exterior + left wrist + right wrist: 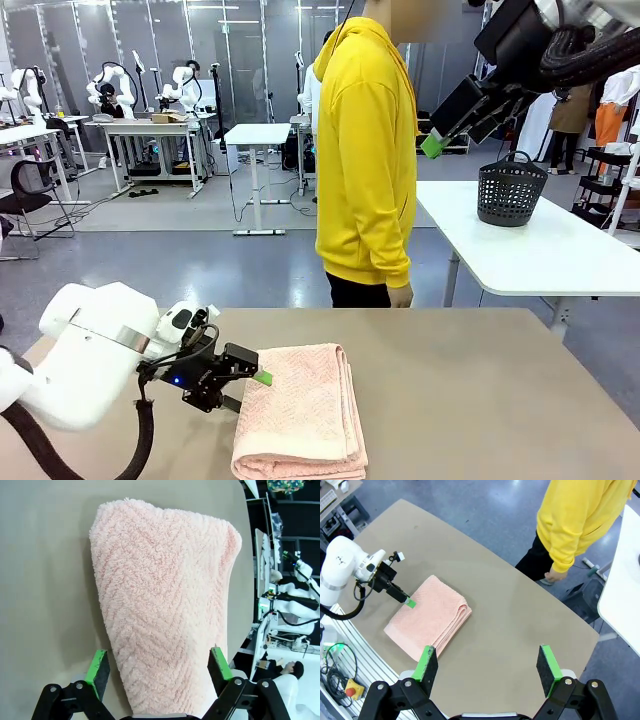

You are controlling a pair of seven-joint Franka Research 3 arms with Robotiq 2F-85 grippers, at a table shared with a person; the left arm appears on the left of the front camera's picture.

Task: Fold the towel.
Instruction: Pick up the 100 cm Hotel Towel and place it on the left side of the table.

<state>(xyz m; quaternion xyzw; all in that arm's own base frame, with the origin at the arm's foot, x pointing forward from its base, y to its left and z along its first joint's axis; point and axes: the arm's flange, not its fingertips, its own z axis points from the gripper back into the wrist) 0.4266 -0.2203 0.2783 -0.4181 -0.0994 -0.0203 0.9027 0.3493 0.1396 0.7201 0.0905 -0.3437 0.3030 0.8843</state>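
From the front, the salmon-pink towel (pixel 302 412) lies folded in layers on the tan bench (pixel 480 390), near the robot's edge. The left hand (pixel 250 388) sits low at its left side, fingers spread, one green pad over the cloth. The right hand (pixel 440 135) hangs high, also spread, near a person in a yellow hoodie (pixel 365 150).

The left wrist camera looks along the towel (pixel 165 610), which lies between its spread pads (pixel 97 666).

The right wrist camera looks down on the towel (pixel 430 617) from well above, fingers (pixel 547 662) wide

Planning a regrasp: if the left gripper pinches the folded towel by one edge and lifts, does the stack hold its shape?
Probably not. The towel is soft terry in loose layers, so it would likely droop and unfold. It looks light, and its nap should grip the table, so pushing may bunch it rather than slide it.
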